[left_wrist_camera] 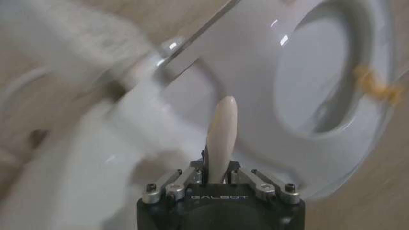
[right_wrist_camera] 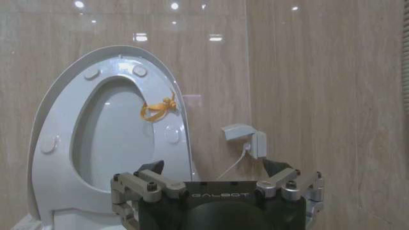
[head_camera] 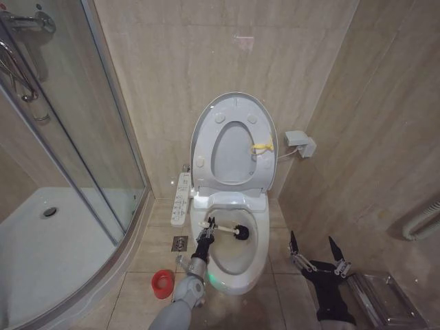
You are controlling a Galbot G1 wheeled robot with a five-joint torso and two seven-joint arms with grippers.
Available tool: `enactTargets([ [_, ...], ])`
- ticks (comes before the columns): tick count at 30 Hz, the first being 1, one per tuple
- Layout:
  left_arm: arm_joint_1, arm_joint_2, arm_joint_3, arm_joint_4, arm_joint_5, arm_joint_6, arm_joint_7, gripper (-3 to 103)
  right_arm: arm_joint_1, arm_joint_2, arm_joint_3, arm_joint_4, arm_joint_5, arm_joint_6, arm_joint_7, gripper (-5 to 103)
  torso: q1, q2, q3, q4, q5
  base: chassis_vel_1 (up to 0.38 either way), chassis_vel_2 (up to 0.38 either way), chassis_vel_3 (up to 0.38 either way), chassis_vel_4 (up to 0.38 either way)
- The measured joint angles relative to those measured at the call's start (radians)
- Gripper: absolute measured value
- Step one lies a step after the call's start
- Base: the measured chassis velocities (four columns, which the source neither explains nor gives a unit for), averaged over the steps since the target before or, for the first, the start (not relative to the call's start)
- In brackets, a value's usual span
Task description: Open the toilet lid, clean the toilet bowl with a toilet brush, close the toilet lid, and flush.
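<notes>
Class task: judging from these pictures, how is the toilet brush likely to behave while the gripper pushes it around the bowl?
The toilet brush probably stays stiff: its handle looks straight where the left gripper clamps it. It seems light, being slim. The smooth handle might twist or slip in the grip.

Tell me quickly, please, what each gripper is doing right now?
Left gripper: shut on the toilet brush, over the toilet bowl.
Right gripper: open, empty, high beside the bowl.

Toilet lid (head_camera: 234, 110): glossy white oval, raised upright against wall, beyond your left gripper (head_camera: 210, 225). Toilet bowl (head_camera: 237, 258): white, stained interior, directly below that gripper. Toilet brush (head_camera: 230, 229): pale handle clamped in gripper, dark head extending right, inside bowl.
</notes>
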Motion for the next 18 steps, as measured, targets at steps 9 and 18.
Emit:
enactTargets([
  [9,0.003,0.025,-0.002,-0.093,-0.094,0.024,0.015,19,0.000,0.000,0.000,0.000,0.000,0.000,0.000,100,0.000,0.000,0.000,0.0004,0.0001,0.000,0.000,0.000,0.000],
  [18,-0.002,0.010,-0.010,0.060,0.143,-0.022,-0.012,22,0.000,0.000,0.000,0.000,0.000,0.000,0.000,100,0.000,0.000,0.000,0.0020,0.0008,0.000,0.000,0.000,0.000],
])
